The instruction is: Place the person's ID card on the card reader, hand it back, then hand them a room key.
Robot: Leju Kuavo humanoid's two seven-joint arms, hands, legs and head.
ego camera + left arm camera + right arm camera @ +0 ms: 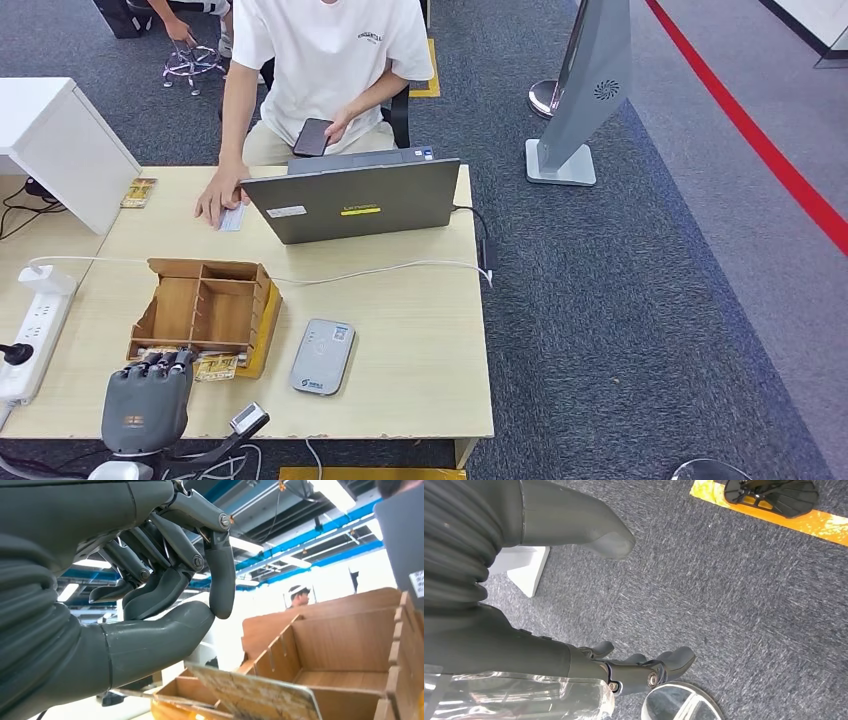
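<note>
My left hand hovers at the table's near left corner, just in front of the wooden card box. Its fingers are curled in, one fingertip touching the thumb, with nothing between them. A patterned room key card lies in the box's front slot just beneath the thumb; several such cards show there. The grey card reader lies flat to the right of the box. The person's hand rests on the ID card at the far side. My right hand hangs over the carpet, fingers apart, holding nothing.
A grey laptop stands open in front of the seated person, who holds a phone. A white cable crosses the table. A power strip lies at the left edge. Another card lies far left by a white cabinet.
</note>
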